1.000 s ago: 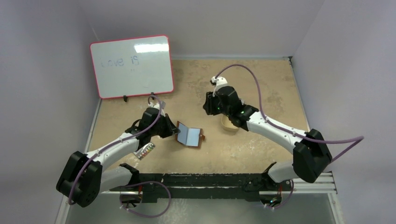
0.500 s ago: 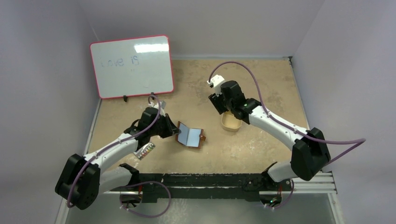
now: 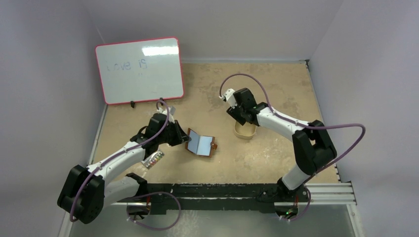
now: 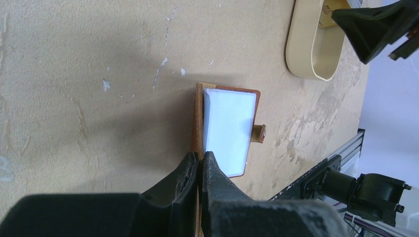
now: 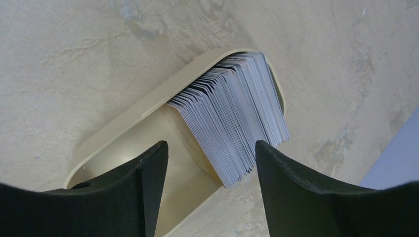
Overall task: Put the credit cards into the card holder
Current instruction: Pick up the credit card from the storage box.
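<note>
**Left Jaws Pinch Wallet Flap, Right Jaws Gape Over Card Stack**

The card holder (image 3: 201,144) lies open near the middle of the bench (image 3: 276,84), a little toward the near edge and left of centre. In the left wrist view its brown leather edge (image 4: 197,118) runs straight in between the fingers of the left gripper (image 4: 200,160), whose jaws are clenched on that flap. Pale sleeves lie flat on the holder's inner face. The small snap tab (image 4: 258,133) sticks out from the side away from the fingers.

The credit cards (image 5: 237,123) stand on edge as a tightly packed, leaning stack in a tan oval tin (image 5: 138,111). This tin (image 3: 244,129) sits right of the holder and apart from it, about midway across the bench. The right gripper (image 5: 210,153) hangs above the tin with its jaws released and spread wide, one finger (image 5: 148,173) on each side of the stack's near end. Whether the fingers touch the cards cannot be told.

A red-framed whiteboard (image 3: 140,70) leans at the far left corner of the bench
</note>
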Robot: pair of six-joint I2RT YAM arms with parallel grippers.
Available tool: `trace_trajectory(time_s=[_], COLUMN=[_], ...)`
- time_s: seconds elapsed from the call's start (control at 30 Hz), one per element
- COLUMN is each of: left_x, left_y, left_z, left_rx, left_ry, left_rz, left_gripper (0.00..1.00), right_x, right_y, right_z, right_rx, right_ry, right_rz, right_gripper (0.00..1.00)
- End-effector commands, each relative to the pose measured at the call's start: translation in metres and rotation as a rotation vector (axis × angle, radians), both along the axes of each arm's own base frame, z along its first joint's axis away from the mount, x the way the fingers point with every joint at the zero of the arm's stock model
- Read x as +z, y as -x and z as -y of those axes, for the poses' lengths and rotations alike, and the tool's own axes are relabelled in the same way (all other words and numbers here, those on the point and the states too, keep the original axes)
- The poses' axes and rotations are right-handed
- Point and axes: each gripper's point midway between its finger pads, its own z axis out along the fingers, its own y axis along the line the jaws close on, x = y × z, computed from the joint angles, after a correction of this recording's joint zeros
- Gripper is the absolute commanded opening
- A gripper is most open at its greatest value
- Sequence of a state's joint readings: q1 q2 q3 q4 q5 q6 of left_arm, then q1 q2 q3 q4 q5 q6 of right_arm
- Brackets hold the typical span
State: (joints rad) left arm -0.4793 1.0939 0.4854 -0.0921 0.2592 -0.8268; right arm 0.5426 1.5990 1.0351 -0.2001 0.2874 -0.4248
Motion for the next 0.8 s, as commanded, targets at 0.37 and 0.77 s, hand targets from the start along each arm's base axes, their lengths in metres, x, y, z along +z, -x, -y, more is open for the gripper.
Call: trace_trajectory(time_s=[0.37,0.77], left_x=[0.027,0.028], left_y=[-0.013,-0.015], left_z=[0.01,0.01], left_rx=[-0.019,-0.017], left_ry=[0.045,0.043], left_rz=[0.089,0.09], left_gripper=[0.0,0.0], right_x=[-0.01,0.022], right_y=[-0.012,-0.019], right_z=[0.027,0.027], right_rx=[-0.066,-0.1], right_ry=[0.169,0.133], right_rz=[0.038,0.128], right_gripper=[0.67,0.57])
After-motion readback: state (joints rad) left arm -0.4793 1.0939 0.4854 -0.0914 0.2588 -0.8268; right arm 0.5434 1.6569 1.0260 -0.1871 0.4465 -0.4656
